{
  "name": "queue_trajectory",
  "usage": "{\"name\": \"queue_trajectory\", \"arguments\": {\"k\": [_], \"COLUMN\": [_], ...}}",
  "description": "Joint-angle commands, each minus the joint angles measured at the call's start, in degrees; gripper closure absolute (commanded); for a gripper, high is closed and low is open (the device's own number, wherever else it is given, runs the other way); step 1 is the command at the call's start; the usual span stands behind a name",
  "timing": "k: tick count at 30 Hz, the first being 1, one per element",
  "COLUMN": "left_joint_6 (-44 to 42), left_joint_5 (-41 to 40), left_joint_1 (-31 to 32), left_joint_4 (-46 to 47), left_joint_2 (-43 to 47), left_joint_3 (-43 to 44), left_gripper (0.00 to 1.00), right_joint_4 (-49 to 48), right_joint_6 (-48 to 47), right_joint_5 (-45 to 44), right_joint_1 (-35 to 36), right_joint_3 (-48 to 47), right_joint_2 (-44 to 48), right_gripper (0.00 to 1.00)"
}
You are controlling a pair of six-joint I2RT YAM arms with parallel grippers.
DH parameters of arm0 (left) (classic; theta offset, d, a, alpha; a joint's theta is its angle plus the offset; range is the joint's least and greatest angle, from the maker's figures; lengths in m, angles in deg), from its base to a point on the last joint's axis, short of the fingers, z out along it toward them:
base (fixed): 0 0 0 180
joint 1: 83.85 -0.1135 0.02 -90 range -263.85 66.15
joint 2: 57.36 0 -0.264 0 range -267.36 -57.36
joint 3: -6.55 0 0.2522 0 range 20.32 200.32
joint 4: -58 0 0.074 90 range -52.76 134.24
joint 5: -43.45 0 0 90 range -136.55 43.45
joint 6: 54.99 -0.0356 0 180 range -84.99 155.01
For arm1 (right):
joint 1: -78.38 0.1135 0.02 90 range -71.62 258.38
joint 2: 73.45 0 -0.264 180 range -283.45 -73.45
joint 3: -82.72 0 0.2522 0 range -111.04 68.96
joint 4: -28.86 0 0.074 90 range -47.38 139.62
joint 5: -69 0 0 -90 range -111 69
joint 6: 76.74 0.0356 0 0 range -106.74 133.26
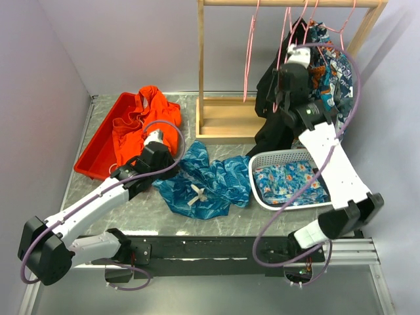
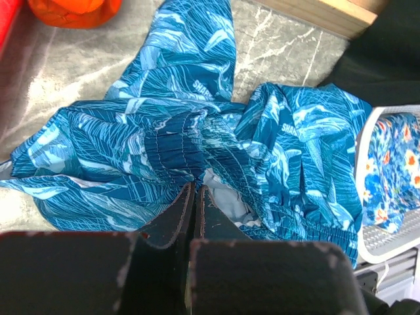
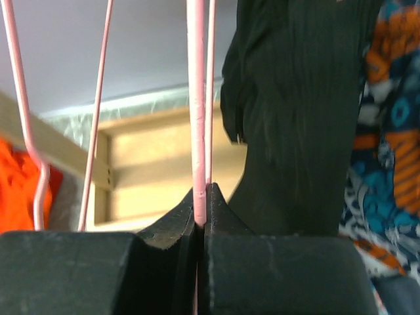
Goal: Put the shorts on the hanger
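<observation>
Pink wire hanger [image 3: 195,118] being pinched in clamped right tool [image 3: 201,191]; best lifting it straight off wooden rail [image 1: 289,3]. Left tool [image 2: 195,190] closed at teal leaf-print fabric shorts [image 2: 164,141]; grip unclear.

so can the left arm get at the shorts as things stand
Probably yes: the left end effector sits shut right at the shorts, by their waistband, with nothing between them. Whether it is pinching fabric is unclear.

My left gripper [image 2: 195,191]: low, centre-left, jaws together.
My right gripper [image 3: 202,191]: raised upper right, clamped on hanger [image 3: 195,98].
</observation>
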Motion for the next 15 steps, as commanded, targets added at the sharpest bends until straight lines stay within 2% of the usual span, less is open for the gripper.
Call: {"name": "queue_trajectory", "arguments": {"k": [1, 6, 10, 15], "left_joint_6": [-0.1, 1.5, 3.5, 5.0], "left_joint_5": [-3.2, -5.3, -7.1, -9.4], "left_joint_1": [-0.3, -0.3, -0.3, -0.3], "left_joint_4": [1.4, 1.9, 3.1, 4.6], "left_joint_2": [1.4, 1.4, 1.8, 2.1], "left_joint_3": [0.3, 0.0, -0.5, -0.8], "left_gripper": [0.99, 0.99, 0.99, 0.99], "right_joint_4": [-4.1, 1.5, 11.8, 17.6], "right_joint_6": [1.4, 3.1, 8.0, 14.3], "right_joint_5": [0.3, 0.9, -3.3, -2.7], "right_joint_1": [2.0, 5.6, 10.9, 17.5], "right_joint_3": [5.8, 9.8, 12.2, 22.9], "right_joint_2": [8.7, 16.3, 20.6, 29.6], "right_gripper": [1.0, 1.0, 1.0, 1.0]}}
